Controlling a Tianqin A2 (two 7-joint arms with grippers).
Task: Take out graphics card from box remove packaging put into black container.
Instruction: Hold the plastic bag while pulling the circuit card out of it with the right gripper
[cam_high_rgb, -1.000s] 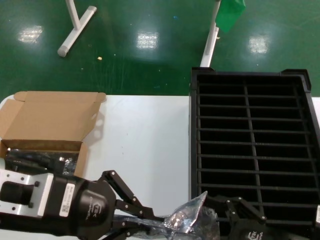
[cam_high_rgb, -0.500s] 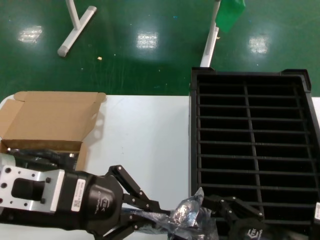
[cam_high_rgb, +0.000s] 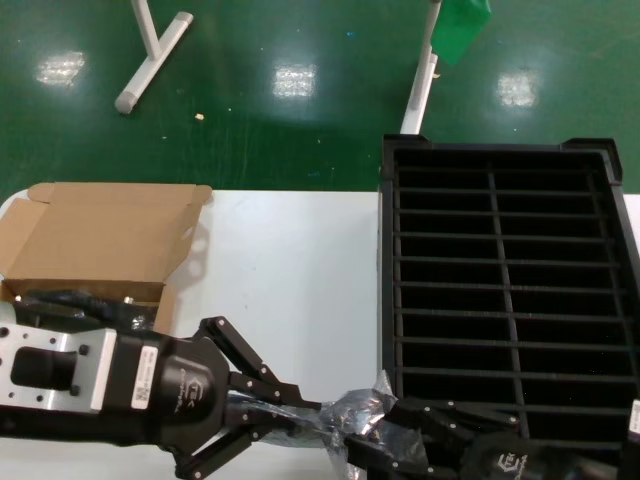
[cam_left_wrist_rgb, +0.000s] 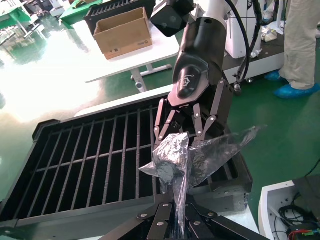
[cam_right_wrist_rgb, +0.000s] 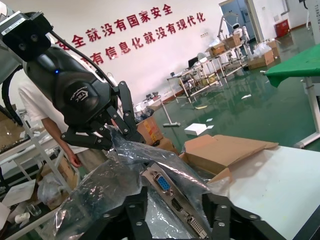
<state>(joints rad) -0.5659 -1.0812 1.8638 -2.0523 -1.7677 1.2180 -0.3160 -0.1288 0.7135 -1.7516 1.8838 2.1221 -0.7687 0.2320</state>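
Observation:
The packaging (cam_high_rgb: 352, 418) is a crinkly translucent bag held in the air over the table's front edge, just left of the black container (cam_high_rgb: 505, 290). My left gripper (cam_high_rgb: 310, 418) is shut on one end of the packaging (cam_left_wrist_rgb: 192, 157); its jaws (cam_left_wrist_rgb: 186, 220) pinch the plastic. The graphics card (cam_right_wrist_rgb: 167, 192) shows inside the bag, its silver bracket and blue port toward my right gripper (cam_right_wrist_rgb: 175, 215). That gripper (cam_high_rgb: 390, 442) is open, one finger on each side of the bracket end. The box (cam_high_rgb: 100, 240) stands open at the far left.
Dark bagged items (cam_high_rgb: 90, 305) lie inside the box. White table (cam_high_rgb: 290, 270) runs between box and container. White stand legs (cam_high_rgb: 150, 50) are on the green floor behind. A person (cam_left_wrist_rgb: 300, 45) stands off to one side.
My right gripper has partly closed, and its fingers now straddle the card's bracket end. The bag has sunk a little. My left gripper keeps its hold and shifted slightly.

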